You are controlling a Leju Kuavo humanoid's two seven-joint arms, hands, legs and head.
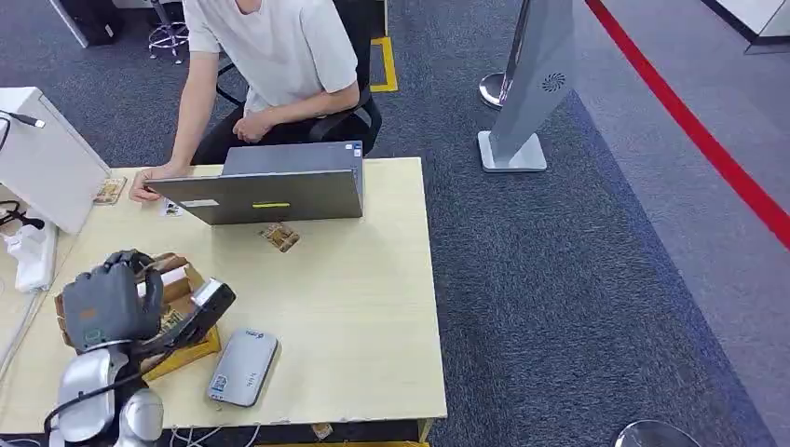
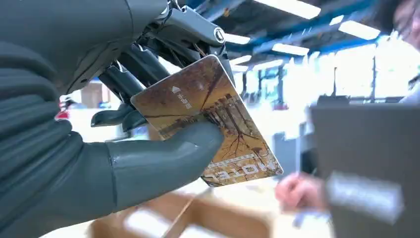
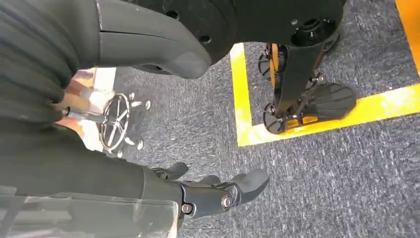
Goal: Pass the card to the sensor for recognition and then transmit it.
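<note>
The left hand pinches the card between its thumb and darker fingers, holding it above the cardboard box at the near left of the table. The grey sensor lies flat on the table just beside the box. A second card lies in front of the laptop, behind which a person sits with one hand on the table. The right hand hangs over the carpet, fingers apparently loosely apart and holding nothing.
</note>
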